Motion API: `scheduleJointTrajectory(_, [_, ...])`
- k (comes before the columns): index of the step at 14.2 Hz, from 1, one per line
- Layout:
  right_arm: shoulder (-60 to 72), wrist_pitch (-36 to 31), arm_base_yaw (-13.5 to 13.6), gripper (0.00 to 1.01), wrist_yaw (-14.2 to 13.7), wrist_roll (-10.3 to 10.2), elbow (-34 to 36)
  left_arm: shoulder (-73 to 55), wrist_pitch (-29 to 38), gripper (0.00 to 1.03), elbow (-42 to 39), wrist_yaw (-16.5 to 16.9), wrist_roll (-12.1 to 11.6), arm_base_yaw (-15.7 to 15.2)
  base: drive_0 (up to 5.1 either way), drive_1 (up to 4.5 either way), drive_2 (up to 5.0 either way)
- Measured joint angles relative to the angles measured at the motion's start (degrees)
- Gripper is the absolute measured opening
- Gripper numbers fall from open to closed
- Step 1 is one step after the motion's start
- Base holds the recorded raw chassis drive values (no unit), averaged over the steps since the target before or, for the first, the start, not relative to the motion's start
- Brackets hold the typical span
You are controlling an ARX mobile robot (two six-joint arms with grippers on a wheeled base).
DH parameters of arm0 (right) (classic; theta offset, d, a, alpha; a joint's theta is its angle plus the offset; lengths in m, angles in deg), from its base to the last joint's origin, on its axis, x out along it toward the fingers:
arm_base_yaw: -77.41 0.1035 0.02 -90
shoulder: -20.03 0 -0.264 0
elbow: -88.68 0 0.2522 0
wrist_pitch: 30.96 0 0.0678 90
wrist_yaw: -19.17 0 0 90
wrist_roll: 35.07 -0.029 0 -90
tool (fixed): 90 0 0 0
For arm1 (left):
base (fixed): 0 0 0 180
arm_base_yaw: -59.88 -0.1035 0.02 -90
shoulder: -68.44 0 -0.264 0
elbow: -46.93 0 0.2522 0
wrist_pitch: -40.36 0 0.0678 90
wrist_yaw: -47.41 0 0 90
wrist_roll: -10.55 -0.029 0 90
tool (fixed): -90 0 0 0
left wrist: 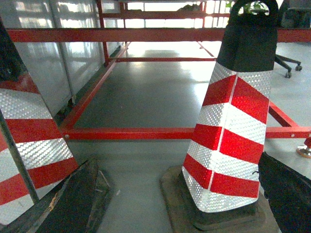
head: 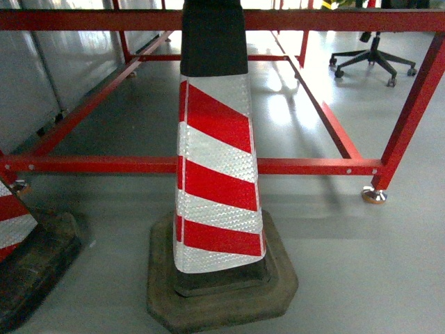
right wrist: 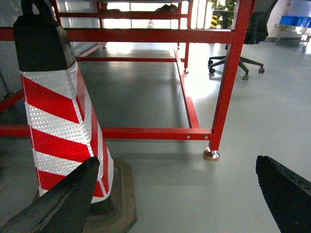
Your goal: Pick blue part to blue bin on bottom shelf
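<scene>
- Stretching smooth, glossy and grey across every view: floor point(head: 348, 264), throwing back pale window glare.
- Leaning in at the far left of the head view: second cone point(head: 17, 229), red-and-white, on a worn dark base.
- Standing upright at centre: striped cone point(head: 217, 174), four-sided, with glittering reflective bands, a matte black top and a chunky rubber base.
- Spanning behind it: red steel frame point(head: 306, 166), square tube, resting on a shiny round foot point(head: 373, 195).
- Sitting far back on the right: office chair point(head: 373, 59) on castors.
- Spreading wide apart: left gripper point(left wrist: 180, 194) fingers; likewise right gripper point(right wrist: 180, 194) fingers, black, pointed, holding nothing.
- Not showing anywhere: blue part, bottom shelf.
</scene>
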Motion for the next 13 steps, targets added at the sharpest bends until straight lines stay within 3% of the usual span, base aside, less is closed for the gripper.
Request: scheduleJointTrajectory(13, [0.00, 0.07, 0.00, 0.98, 0.00, 0.00, 0.00, 0.00, -0.04, 0.98, 0.00, 0.00, -0.02, 0.00, 0.0, 0.00, 0.0])
